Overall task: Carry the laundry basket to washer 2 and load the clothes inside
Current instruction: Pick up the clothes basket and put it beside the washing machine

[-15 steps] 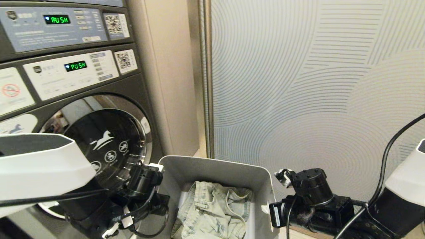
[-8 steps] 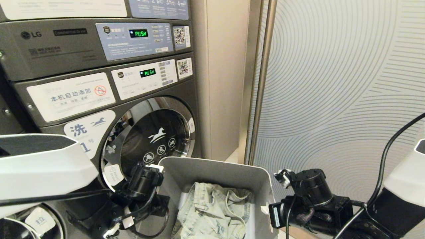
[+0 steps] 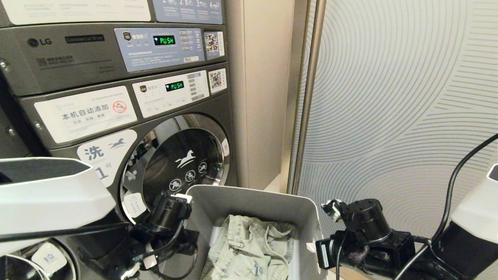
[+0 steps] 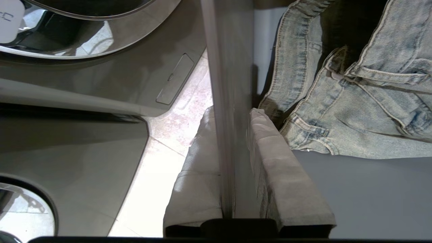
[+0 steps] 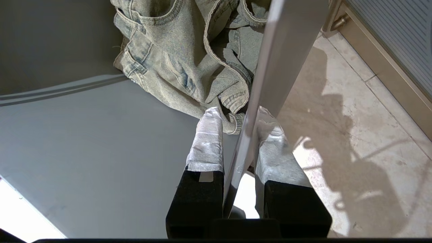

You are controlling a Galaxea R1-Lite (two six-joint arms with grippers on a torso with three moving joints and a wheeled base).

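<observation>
Gripping smooth grey tapered laundry basket (image 3: pixel 249 200); crumpled denim clothes (image 3: pixel 249 249) inside.

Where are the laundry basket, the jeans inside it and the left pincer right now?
laundry basket (image 3: pixel 249 198): head view, bare inner back wall.
jeans (image 3: pixel 249 249): head view, middle of crumpled denim.
left pincer (image 4: pixel 233 135): left wrist view, fingers clamping the basket's side wall.

A: How many baskets? 
B: One laundry basket (image 3: pixel 253 200), with one denim garment (image 3: pixel 249 249) in it.
A: Grippers? 
B: Two, left gripper (image 4: pixel 233 135) and right gripper (image 5: pixel 241 135).
</observation>
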